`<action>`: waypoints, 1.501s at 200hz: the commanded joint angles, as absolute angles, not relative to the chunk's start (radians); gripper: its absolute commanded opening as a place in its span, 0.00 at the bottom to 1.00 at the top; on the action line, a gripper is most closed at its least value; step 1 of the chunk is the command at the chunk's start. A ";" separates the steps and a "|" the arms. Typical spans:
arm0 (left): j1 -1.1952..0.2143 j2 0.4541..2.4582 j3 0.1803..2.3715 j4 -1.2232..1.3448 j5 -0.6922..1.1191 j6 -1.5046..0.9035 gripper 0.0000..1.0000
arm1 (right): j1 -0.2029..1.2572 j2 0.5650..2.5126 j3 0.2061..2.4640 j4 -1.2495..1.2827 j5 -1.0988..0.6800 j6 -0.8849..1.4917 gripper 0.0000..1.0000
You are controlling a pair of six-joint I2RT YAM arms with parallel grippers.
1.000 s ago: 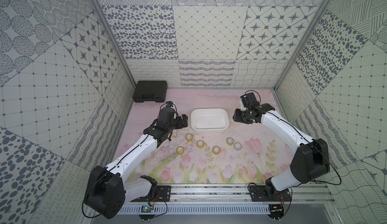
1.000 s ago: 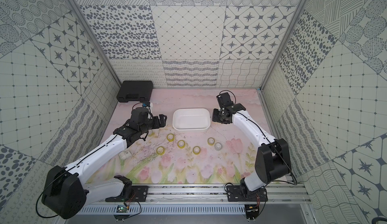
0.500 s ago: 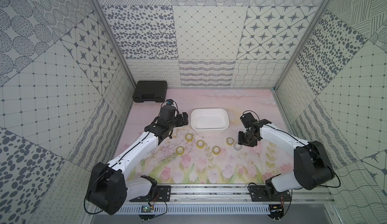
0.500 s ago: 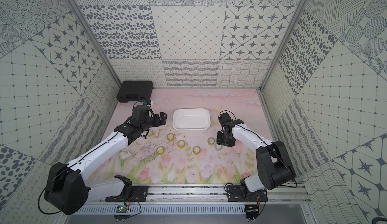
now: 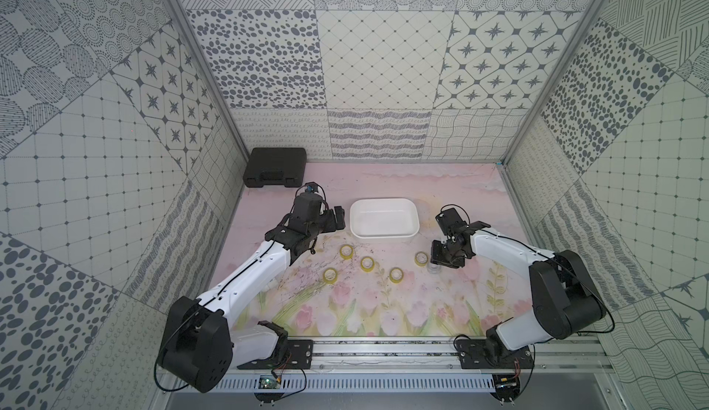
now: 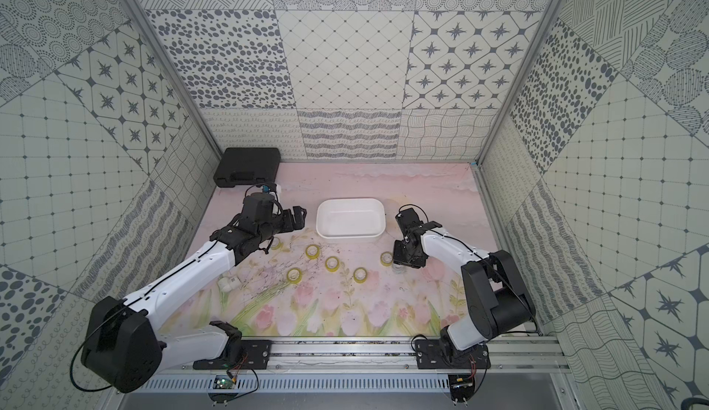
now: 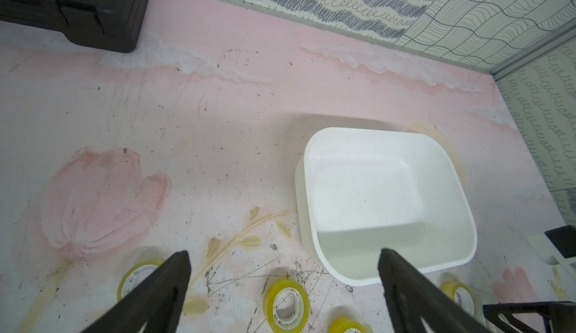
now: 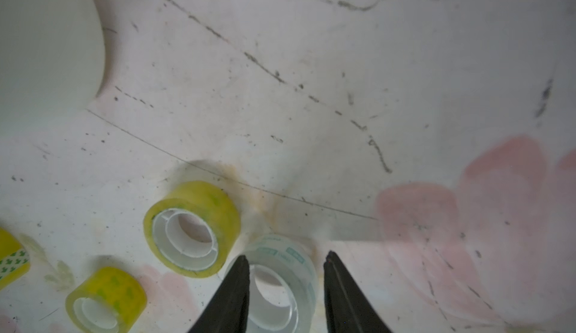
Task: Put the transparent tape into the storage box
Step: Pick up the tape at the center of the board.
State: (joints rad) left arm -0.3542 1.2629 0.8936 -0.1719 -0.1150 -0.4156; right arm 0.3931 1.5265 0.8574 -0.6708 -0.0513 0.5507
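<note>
Pink tabletop (image 5: 383, 304): near the box (image 5: 383, 218), our right gripper (image 8: 285, 255) narrowly straddles the clear tape roll (image 8: 277, 249) for lifting, grip unconfirmed; our left gripper (image 7: 283, 252) hovers wide beside the box.

Yellow tape rings (image 5: 367, 263) and one colourless ring (image 8: 282, 252) lie flat outside the empty white storage box (image 5: 383, 218).
</note>
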 commanded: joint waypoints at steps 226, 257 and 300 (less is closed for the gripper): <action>-0.358 1.234 0.858 -0.150 -0.145 -0.403 0.99 | 0.411 1.483 0.806 -0.709 0.002 0.559 0.00; -0.359 1.214 0.834 -0.111 -0.159 -0.402 0.99 | 0.413 1.425 0.916 -0.816 0.062 0.529 0.00; -0.357 1.195 0.809 -0.058 -0.204 -0.456 0.99 | 0.417 1.452 1.203 -0.926 0.094 0.451 0.00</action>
State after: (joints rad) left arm -0.3565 1.2034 0.8120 -0.1329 -0.1383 -0.4156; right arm 0.4061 1.4437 1.0554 -0.8719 0.0608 0.5140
